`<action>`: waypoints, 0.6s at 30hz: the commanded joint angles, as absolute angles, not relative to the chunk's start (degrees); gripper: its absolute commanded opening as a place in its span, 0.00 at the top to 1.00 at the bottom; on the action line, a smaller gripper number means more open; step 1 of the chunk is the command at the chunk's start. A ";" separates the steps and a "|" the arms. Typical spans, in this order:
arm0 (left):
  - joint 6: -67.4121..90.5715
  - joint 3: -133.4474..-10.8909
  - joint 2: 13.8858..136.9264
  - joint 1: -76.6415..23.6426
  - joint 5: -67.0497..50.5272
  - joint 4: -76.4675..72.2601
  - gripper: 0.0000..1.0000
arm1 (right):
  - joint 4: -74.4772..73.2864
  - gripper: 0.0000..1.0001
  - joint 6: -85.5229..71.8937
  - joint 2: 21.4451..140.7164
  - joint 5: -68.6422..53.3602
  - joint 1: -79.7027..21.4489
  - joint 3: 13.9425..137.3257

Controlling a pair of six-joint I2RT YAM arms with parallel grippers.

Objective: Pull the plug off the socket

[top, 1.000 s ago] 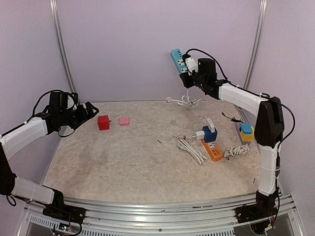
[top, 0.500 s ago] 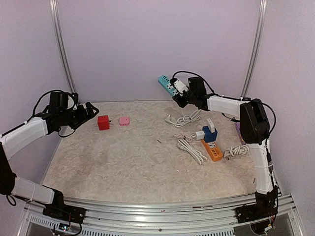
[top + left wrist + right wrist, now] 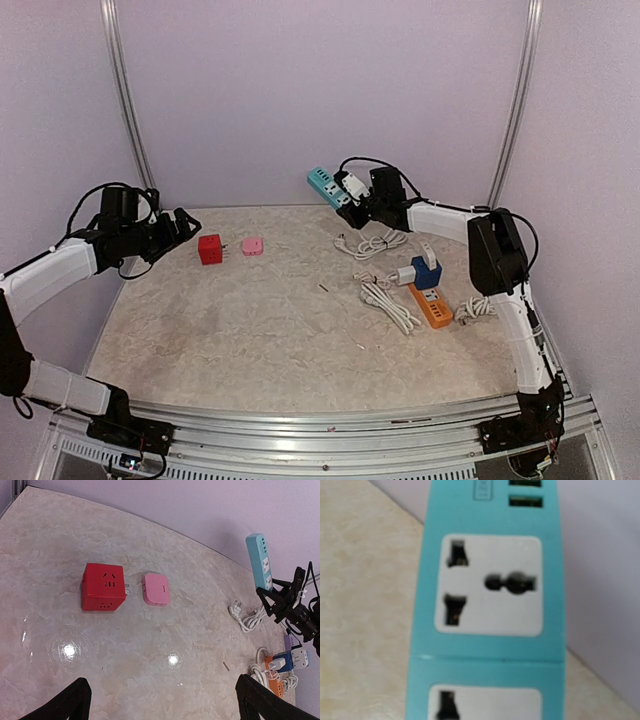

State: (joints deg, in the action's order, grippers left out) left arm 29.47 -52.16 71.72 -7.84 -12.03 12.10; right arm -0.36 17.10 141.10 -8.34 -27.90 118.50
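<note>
Slanting lengthwise up-left — teal power strip (image 3: 322, 186) — in right hand (image 3: 347, 206).

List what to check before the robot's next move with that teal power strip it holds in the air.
1. Grip: right hand holds the teal plastic power strip off the marble-patterned table: ok.
2. Helper: left hand open, holding nothing: ok.
3. Reach: left hand close to the strip: not ok, far apart.
4. Target: white plug seated in the strip: cannot tell.
5. Cord: white coiled cable lies slack on the table: ok.
</note>
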 commanded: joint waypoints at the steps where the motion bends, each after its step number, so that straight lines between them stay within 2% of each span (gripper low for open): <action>1: 28.42 -51.61 70.69 -8.17 -11.73 12.81 0.01 | -2.21 0.78 14.88 145.07 -8.39 -29.37 121.61; 18: 27.01 -51.57 70.05 -8.09 -11.40 13.61 0.01 | -4.30 0.65 12.22 152.46 -4.41 -31.06 131.26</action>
State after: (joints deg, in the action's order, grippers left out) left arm 28.77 -51.88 71.50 -7.84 -11.73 12.34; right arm -3.97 13.61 150.50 -5.28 -30.70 128.79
